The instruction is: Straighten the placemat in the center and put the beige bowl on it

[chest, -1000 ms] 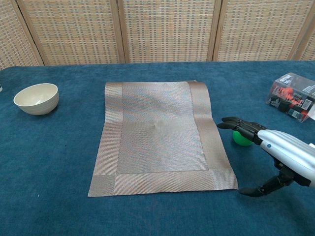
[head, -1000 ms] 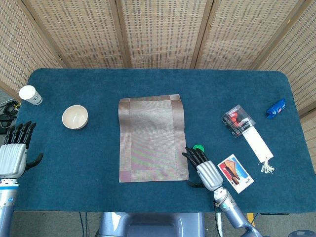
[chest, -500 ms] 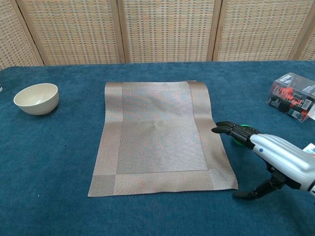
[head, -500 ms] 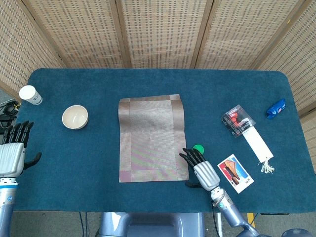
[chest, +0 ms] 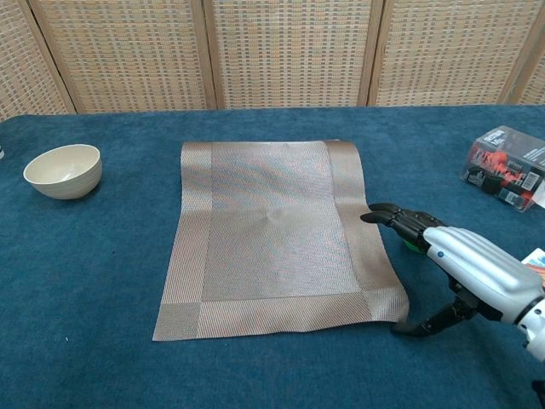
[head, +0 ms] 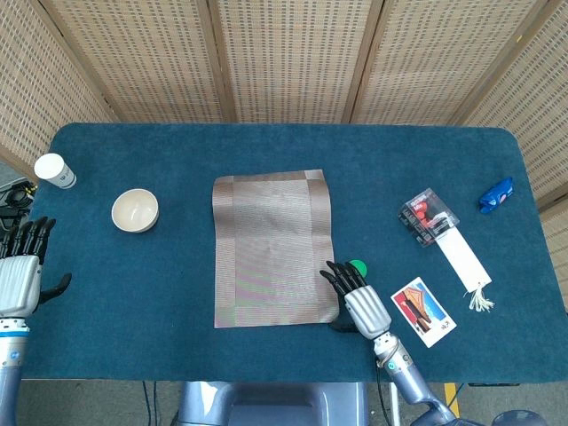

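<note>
My right hand [chest: 460, 268] lies fingers spread at the mat's [chest: 272, 239] near right corner, thumb tip at its edge, holding nothing, so I judge I am on the straightening step; next I must lift that corner with my thumb under it. The bowl [chest: 63, 170] waits well left of it, near my open left hand [head: 19, 275]. Since a second ago my right hand has slid leftward, covering the green disc [head: 358, 266], and the corner has lifted slightly.

Bkgd: folding screen [head: 293, 58] of woven cane panels in light wood frames runs behind the table, full width in both views. Table [head: 177, 164] has a dark blue carpet-like cover w/ rounded far corners. Below the near edge, a grey base [head: 266, 404] and bits of floor show. Light even, soft shadows.
</note>
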You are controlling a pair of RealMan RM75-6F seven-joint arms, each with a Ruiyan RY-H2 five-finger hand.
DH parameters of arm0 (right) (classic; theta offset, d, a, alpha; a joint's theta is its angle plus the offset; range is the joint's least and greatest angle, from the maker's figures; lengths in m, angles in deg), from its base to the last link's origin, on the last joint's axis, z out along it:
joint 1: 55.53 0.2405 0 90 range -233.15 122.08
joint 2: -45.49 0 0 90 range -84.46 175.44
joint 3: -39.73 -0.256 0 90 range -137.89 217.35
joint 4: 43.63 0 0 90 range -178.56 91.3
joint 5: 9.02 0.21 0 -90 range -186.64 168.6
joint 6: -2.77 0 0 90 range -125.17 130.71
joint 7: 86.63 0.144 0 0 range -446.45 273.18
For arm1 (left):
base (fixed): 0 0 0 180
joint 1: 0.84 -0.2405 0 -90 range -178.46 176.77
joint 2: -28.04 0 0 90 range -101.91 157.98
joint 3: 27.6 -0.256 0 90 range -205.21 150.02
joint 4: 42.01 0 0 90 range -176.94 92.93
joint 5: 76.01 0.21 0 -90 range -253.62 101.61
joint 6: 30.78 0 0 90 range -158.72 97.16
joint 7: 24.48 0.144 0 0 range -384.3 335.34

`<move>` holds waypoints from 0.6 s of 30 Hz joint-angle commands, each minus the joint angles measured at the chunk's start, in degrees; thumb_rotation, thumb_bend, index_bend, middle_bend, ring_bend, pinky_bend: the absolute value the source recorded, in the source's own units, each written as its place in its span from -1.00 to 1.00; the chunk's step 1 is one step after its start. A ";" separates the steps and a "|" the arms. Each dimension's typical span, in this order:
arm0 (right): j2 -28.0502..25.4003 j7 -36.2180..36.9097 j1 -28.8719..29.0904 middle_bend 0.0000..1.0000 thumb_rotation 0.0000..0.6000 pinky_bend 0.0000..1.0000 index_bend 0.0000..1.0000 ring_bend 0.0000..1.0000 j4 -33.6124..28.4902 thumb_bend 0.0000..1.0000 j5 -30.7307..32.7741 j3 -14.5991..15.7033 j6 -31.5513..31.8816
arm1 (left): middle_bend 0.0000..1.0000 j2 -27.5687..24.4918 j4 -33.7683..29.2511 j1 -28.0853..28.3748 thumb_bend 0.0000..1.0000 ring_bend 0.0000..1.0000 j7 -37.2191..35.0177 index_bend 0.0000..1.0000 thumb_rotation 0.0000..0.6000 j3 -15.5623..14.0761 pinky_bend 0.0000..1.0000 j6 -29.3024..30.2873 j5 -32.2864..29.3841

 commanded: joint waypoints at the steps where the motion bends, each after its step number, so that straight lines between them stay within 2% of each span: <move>1: 0.63 0.47 0.04 -1.00 1.00 -1.00 -0.79 -1.00 0.77 -0.66 0.11 0.06 0.07 | -1.00 -0.01 0.03 -0.01 -0.43 -1.00 -0.14 -1.00 1.00 0.13 -1.00 -0.13 -0.25; 5: 1.57 1.21 -0.02 -1.00 1.00 -1.00 -0.73 -1.00 1.75 -0.58 -0.08 -0.04 1.15 | -1.00 0.02 0.03 -0.01 -0.42 -1.00 -0.26 -1.00 1.00 0.27 -1.00 -0.09 -0.35; 11: 3.33 2.71 -0.16 -1.00 1.00 -1.00 -0.46 -1.00 3.06 -0.51 0.25 -1.40 3.90 | -1.00 0.21 0.07 -0.16 -0.42 -1.00 -0.62 -1.00 1.00 0.70 -1.00 0.36 -0.65; 18: 5.49 4.44 -0.28 -0.80 1.00 -1.00 -0.10 -1.00 4.40 -0.50 0.51 -3.08 7.60 | -1.00 0.27 -0.07 -0.08 -0.42 -1.00 0.25 -1.00 1.00 0.86 -1.00 -0.26 -1.73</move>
